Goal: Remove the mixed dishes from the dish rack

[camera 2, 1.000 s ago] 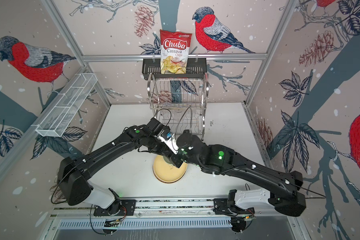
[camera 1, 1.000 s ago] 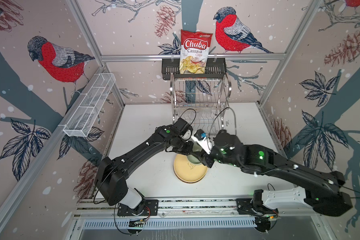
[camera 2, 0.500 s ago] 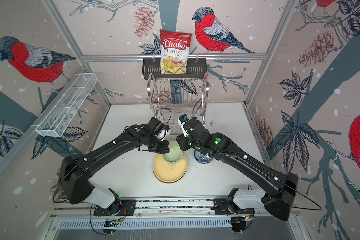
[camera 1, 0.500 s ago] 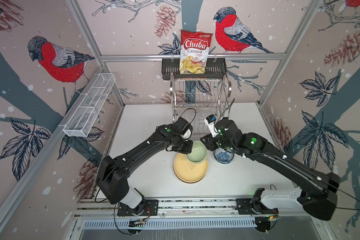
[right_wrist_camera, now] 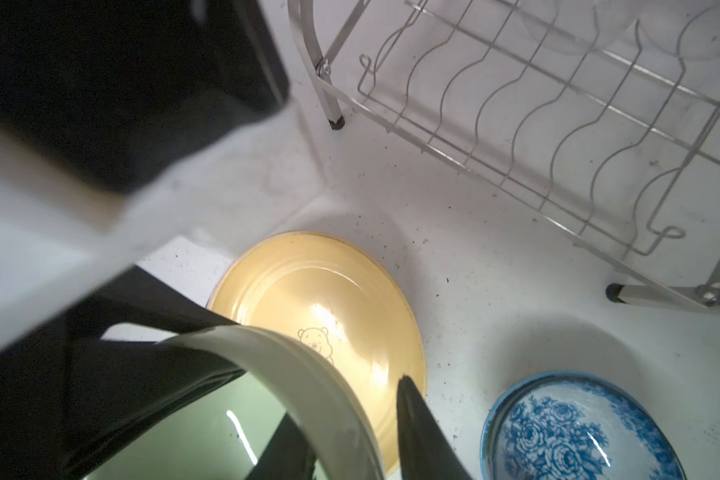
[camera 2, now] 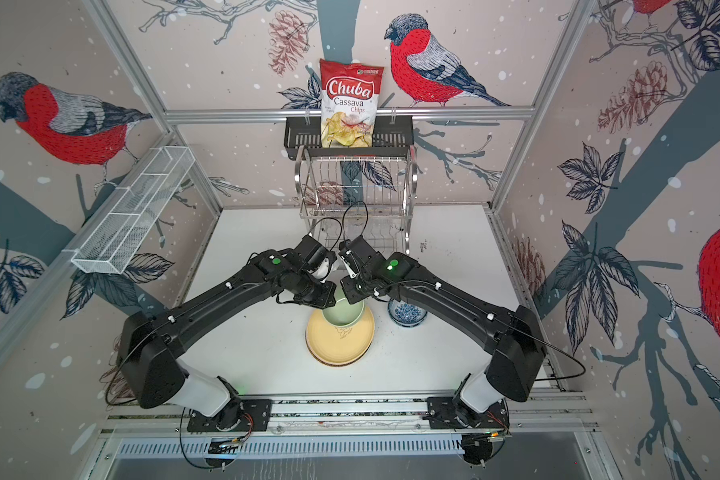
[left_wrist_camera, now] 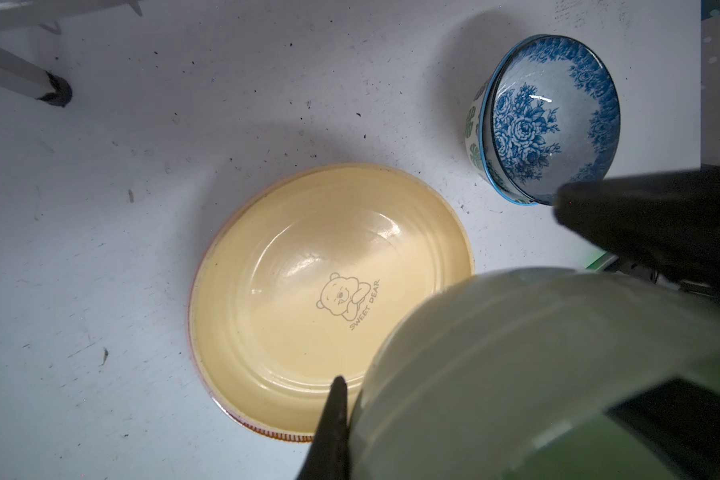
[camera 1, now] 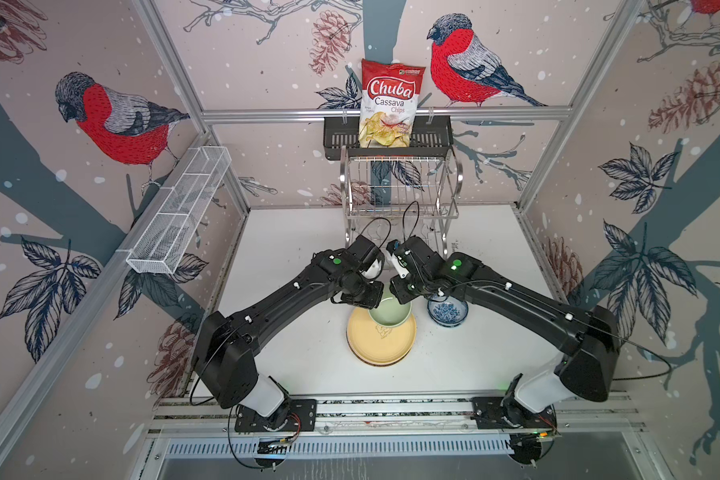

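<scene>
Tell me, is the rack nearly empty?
Done: the cream-yellow plate and the blue-white bowl, inside a leaf-print bowl, sit on the table. In hand: the left tool grips the pale green bowl over that plate; the right tool straddles its rim. To do: the dish rack looks almost bare; something clear may remain on its lower tier.

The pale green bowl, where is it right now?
In both top views the pale green bowl is mid-table, over the far edge of the cream-yellow plate, left of the blue-white patterned bowl, in front of the dish rack.
</scene>
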Available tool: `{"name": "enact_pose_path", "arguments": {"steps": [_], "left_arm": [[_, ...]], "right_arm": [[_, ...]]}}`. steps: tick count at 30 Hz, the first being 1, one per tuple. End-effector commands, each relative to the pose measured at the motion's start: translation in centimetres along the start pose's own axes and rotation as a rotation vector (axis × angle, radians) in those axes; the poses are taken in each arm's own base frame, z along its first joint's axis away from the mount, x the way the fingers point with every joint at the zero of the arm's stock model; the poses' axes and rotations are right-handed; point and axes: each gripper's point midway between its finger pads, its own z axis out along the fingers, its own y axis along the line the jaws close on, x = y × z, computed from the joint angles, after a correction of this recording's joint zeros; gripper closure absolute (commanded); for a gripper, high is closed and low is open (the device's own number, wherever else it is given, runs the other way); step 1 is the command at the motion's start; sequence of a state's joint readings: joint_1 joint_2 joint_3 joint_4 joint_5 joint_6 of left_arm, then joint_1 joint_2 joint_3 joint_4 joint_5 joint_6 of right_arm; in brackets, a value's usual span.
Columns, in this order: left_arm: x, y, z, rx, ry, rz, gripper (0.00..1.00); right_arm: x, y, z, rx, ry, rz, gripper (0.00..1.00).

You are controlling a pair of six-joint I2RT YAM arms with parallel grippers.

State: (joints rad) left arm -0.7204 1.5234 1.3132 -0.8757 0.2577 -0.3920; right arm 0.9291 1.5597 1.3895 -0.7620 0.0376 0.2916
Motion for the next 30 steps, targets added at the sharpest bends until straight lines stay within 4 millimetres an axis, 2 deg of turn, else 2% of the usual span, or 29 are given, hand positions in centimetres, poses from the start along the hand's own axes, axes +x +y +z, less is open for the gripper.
{"name": "enact_pose_path", "arguments": {"steps": [1,6,13,19,22,24,25,27,30], "left_arm": [[-0.3,-0.2,-0.4,0.013,-0.02,0.007,1.0],[-0.2,-0.1,-0.2,0.011,-0.018,0.002,1.0],[-0.7,-0.3,-0.7,0.021,-0.056,-0.009,1.0],[-2.2,-0.4,-2.8,0.064,-0.147,-0.033,0.81],[-3.0,-0.6,-4.3,0.137,-0.214,-0.065,0.62],[-3.8,-1.3,-6.2,0.197,-0.293,-0.074,0.41],[-4.2,-1.8,-7.2,0.226,-0.336,-0.065,0.35],[-5.0,-2.9,-9.9,0.27,-0.444,-0.028,0.29],[-5.6,-2.8,-13.0,0.256,-0.573,-0.014,0.22]], "right_arm": [[0.6,-0.1,0.5,0.005,0.03,-0.007,0.75],[0.8,-0.2,0.7,0.013,0.031,-0.011,0.99],[0.6,-0.1,0.2,0.002,0.013,0.002,1.0],[0.2,-0.8,-1.2,0.004,-0.031,0.035,1.0],[0.2,-1.4,-1.7,0.005,-0.045,0.058,1.0],[0.5,-2.0,-1.8,0.012,-0.047,0.079,1.0],[0.5,-2.2,-1.9,0.014,-0.053,0.089,1.0],[0.8,-3.0,-2.2,0.018,-0.065,0.118,1.0],[1.3,-4.2,-2.6,0.024,-0.082,0.165,1.0]]}}
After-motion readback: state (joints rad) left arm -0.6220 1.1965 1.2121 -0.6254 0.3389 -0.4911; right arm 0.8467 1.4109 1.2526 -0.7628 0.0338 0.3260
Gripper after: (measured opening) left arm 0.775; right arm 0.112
